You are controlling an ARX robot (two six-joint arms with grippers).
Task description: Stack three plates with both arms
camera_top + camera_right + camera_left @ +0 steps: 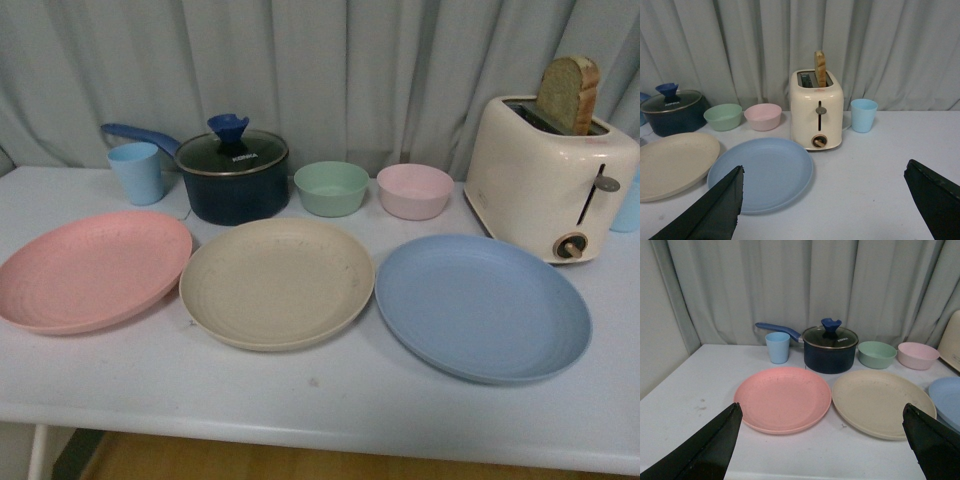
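Three plates lie side by side on the white table [330,400]: a pink plate [90,268] at the left, a beige plate [276,282] in the middle and a blue plate [482,305] at the right. None overlaps another. Neither arm shows in the front view. My left gripper [822,412] is open, held back from the table's near edge, facing the pink plate [782,398] and the beige plate [882,402]. My right gripper [824,172] is open too, with the blue plate [762,172] ahead and to one side of it. Both hold nothing.
Behind the plates stand a light blue cup [136,172], a dark blue lidded pot [232,175], a green bowl [331,188], a pink bowl [414,190] and a cream toaster [545,180] with bread in it. A second blue cup [863,115] stands beyond the toaster. A curtain hangs behind.
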